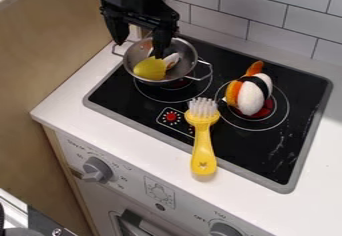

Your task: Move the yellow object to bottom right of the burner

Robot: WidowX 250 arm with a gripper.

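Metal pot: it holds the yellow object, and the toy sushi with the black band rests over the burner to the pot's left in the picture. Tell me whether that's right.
Not quite: the camera view shows the toy sushi over the burner to the metal pot's right, not its left. The pot does hold the yellow object.

- what can be read on the front panel (182, 211)?
- "off" by the right knob (224, 229); by the left knob (97, 170), small numbers, one probably "20".
- any signs?
- a boxed drawing (160, 192) between them, and a red, rayed symbol (172, 116) on the cooktop (120, 100).
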